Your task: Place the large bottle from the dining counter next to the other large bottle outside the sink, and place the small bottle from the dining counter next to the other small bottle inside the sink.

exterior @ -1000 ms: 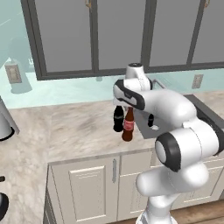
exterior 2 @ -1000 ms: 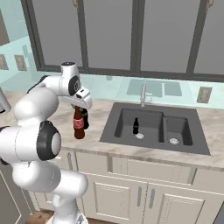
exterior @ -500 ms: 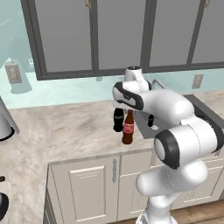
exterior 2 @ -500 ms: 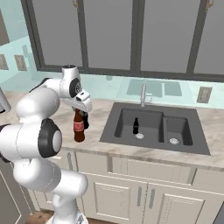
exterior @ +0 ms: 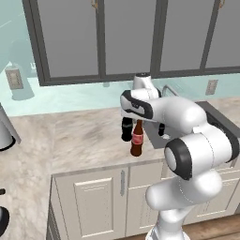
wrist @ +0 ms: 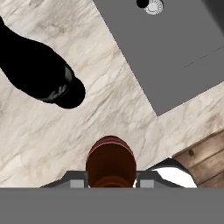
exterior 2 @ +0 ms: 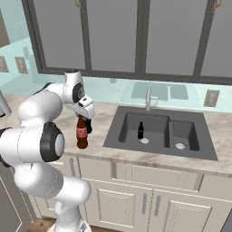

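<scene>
My gripper (exterior: 137,117) (exterior 2: 83,113) is shut on the neck of the large bottle (exterior: 136,140) (exterior 2: 81,135), brown with a red label, and holds it upright at the counter's front edge, left of the sink (exterior 2: 127,132). In the hand view its neck sits between my fingertips. A black bottle (exterior: 126,130) (wrist: 41,72) stands on the counter right beside it, on the far side. The other small bottle (exterior 2: 140,130) stands black and upright in the sink's left basin, by the drain. I cannot tell whether the brown bottle's base touches the counter.
A slim faucet (exterior 2: 147,98) rises behind the sink. The counter's front edge (exterior: 93,168) runs just below the brown bottle. Grey wall cabinets (exterior: 131,37) hang above the backsplash. Marble counter stretches away to the left.
My gripper has come down a little with the brown bottle, bringing its base closer to the counter beside the black bottle. Everything else stays put.
</scene>
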Tool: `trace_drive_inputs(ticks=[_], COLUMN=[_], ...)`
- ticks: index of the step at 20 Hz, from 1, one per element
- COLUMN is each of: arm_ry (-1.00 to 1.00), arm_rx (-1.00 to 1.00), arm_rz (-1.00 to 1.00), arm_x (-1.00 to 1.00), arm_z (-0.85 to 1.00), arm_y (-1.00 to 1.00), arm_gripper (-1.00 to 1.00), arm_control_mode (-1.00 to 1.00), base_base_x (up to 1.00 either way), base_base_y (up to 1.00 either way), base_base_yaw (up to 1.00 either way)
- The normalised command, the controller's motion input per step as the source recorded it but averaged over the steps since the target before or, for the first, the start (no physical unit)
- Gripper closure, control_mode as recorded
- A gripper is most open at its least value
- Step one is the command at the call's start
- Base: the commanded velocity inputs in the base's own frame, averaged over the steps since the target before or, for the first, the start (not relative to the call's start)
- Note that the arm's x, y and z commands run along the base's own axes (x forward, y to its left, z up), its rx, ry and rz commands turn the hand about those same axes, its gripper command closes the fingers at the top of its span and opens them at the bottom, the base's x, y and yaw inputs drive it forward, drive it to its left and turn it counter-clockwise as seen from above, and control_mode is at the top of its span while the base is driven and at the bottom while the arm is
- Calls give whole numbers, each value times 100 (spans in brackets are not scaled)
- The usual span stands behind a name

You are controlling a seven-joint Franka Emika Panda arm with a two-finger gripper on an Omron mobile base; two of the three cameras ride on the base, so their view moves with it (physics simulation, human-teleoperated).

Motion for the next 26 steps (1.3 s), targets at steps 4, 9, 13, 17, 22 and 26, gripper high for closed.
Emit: trace_drive_inputs(ticks=[4,9,13,17,22,26], arm_ry=[0,0,0,0,0,0], arm_rx=[0,0,0,0,0,0], arm_rz=[-5,-6,-6,-1,0,0], arm_x=[1,10,7,0,0,0], arm_z=[-16,-19,-17,-1,0,0], arm_y=[0,0,0,0,0,0], arm_gripper=[100,100,100,100,100,100], arm_control_mode=[-100,-100,-100,-100,-100,-100], base_base_x=[0,0,0,0,0,0], base_base_y=[0,0,0,0,0,0], base_base_yaw=[0,0,0,0,0,0])
